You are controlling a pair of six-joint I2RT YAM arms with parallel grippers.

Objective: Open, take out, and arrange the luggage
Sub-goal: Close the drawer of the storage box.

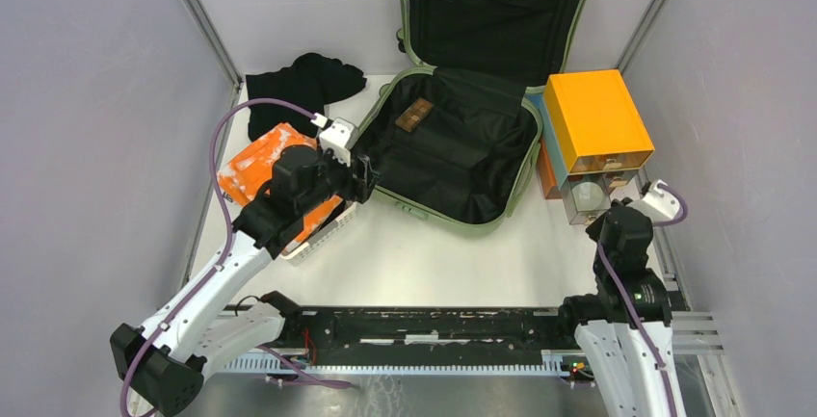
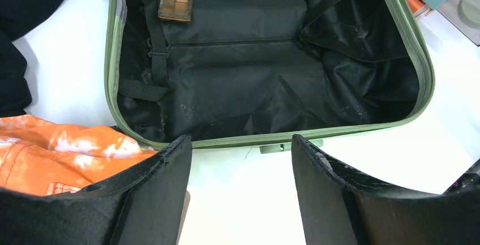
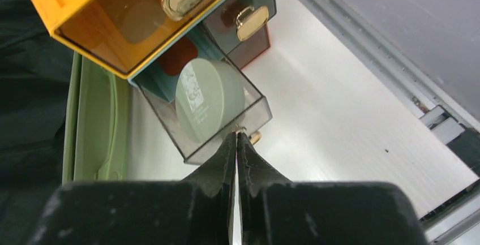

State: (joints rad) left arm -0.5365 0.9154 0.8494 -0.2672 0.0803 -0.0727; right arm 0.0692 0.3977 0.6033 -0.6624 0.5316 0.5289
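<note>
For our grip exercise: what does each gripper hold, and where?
Left gripper: open, nothing held. Right gripper: shut at the gold handle of the pulled-out drawer; whether it grips it cannot be told.

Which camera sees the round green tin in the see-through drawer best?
The right wrist camera: the round green tin sits close up in the open drawer, label showing. The top camera shows a tiny pale spot. The left wrist camera doesn't clearly show it.

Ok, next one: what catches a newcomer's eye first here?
The big green suitcase lies open at the back, centre, nearly bare inside except for a small brown bar. Right of it stands an orange drawer box with one clear drawer pulled out, holding a pale green tin. The right claw is closed at the drawer's front edge.
</note>
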